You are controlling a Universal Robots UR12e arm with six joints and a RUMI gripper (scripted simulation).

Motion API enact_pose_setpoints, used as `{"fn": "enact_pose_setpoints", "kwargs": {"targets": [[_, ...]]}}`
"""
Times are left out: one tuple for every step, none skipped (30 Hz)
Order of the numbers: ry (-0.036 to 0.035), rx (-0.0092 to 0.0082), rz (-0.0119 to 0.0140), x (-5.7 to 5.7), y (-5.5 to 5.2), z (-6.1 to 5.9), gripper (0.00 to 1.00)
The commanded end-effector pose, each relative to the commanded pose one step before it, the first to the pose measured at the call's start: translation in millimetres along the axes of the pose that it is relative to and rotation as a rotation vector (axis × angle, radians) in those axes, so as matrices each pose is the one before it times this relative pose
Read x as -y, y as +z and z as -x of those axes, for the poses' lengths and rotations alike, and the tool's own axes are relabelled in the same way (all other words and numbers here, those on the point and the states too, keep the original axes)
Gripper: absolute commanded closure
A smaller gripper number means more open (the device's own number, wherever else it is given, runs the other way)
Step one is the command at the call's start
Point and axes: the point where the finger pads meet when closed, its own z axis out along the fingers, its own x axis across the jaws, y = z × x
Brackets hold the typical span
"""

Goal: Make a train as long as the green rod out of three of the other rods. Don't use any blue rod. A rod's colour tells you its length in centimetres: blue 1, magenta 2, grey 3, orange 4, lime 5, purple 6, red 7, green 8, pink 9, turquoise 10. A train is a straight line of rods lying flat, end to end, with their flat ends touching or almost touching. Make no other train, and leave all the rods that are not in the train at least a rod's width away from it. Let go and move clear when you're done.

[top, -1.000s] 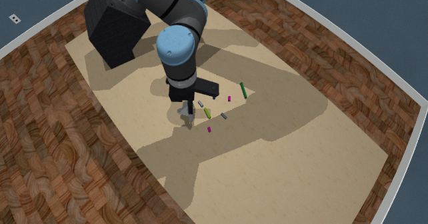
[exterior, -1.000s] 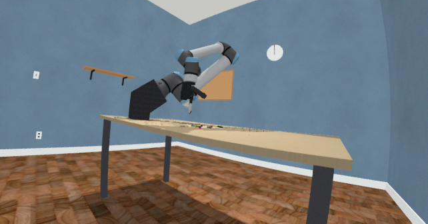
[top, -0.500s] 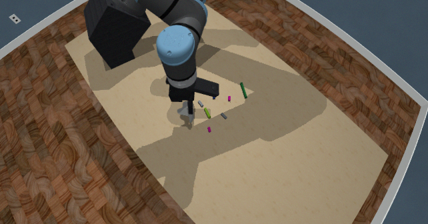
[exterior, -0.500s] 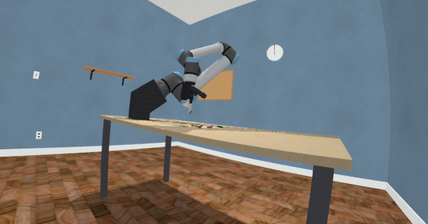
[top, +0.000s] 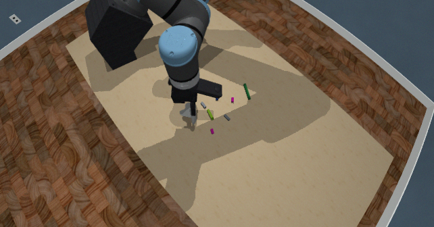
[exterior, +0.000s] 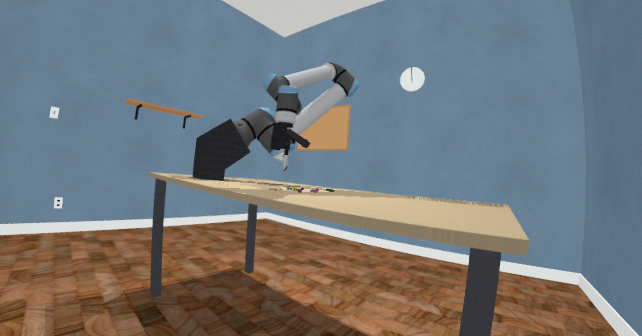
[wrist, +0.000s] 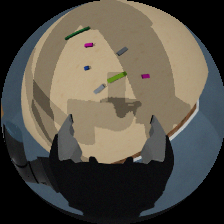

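Rods lie scattered and well apart on the table [top: 338, 158], the green rod [top: 247, 91] farthest out, two grey, two magenta, a lime rod [top: 210, 114] nearer, no train begun, while the gripper [top: 190, 115] hangs above them with jaws spread, holding nothing.

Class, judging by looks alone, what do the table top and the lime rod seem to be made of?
Table top: probably light wood, matt; pale tan with faint grain and no glare. Lime rod: perhaps painted wood or plastic; one flat, even colour, too small to show texture.
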Motion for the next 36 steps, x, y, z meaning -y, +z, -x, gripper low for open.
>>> {"fn": "enact_pose_setpoints", "kwargs": {"targets": [[-0.0003, -0.00096, -0.00011, 0.09, -0.48, -0.55, 0.0], [0.0, 0.0, 0.0, 0.0, 0.0, 0.0, 0.0], [0.0, 0.0, 0.0, 0.0, 0.0, 0.0, 0.0], [0.0, 0.0, 0.0, 0.0, 0.0, 0.0, 0.0], [0.0, 0.0, 0.0, 0.0, 0.0, 0.0, 0.0], [0.0, 0.0, 0.0, 0.0, 0.0, 0.0, 0.0], [0.0, 0.0, 0.0, 0.0, 0.0, 0.0, 0.0], [0.0, 0.0, 0.0, 0.0, 0.0, 0.0, 0.0], [0.0, 0.0, 0.0, 0.0, 0.0, 0.0, 0.0], [0.0, 0.0, 0.0, 0.0, 0.0, 0.0, 0.0], [0.0, 0.0, 0.0, 0.0, 0.0, 0.0, 0.0], [0.0, 0.0, 0.0, 0.0, 0.0, 0.0, 0.0], [0.0, 0.0, 0.0, 0.0, 0.0, 0.0, 0.0], [0.0, 0.0, 0.0, 0.0, 0.0, 0.0, 0.0], [0.0, 0.0, 0.0, 0.0, 0.0, 0.0, 0.0], [0.0, 0.0, 0.0, 0.0, 0.0, 0.0, 0.0], [0.0, 0.0, 0.0, 0.0, 0.0, 0.0, 0.0], [0.0, 0.0, 0.0, 0.0, 0.0, 0.0, 0.0], [0.0, 0.0, 0.0, 0.0, 0.0, 0.0, 0.0], [0.0, 0.0, 0.0, 0.0, 0.0, 0.0, 0.0], [0.0, 0.0, 0.0, 0.0, 0.0, 0.0, 0.0], [0.0, 0.0, 0.0, 0.0, 0.0, 0.0, 0.0], [0.0, 0.0, 0.0, 0.0, 0.0, 0.0, 0.0], [0.0, 0.0, 0.0, 0.0, 0.0, 0.0, 0.0], [0.0, 0.0, 0.0, 0.0, 0.0, 0.0, 0.0], [0.0, 0.0, 0.0, 0.0, 0.0, 0.0, 0.0], [0.0, 0.0, 0.0, 0.0, 0.0, 0.0, 0.0], [0.0, 0.0, 0.0, 0.0, 0.0, 0.0, 0.0], [0.0, 0.0, 0.0, 0.0, 0.0, 0.0, 0.0], [0.0, 0.0, 0.0, 0.0, 0.0, 0.0, 0.0], [0.00002, -0.00006, 0.00007, 0.95, -0.02, 0.22, 0.0], [0.00012, -0.00029, 0.00036, 5.39, -0.11, 1.26, 0.0], [0.00019, -0.00048, 0.00057, 11.15, -0.17, 2.84, 0.0], [0.00013, -0.00039, 0.00042, 15.74, -0.15, 4.56, 0.0], [-0.00001, -0.00002, -0.00003, 17.56, -0.04, 5.84, 0.0], [-0.00014, 0.00034, -0.00042, 15.03, 0.07, 5.64, 0.0]]}}
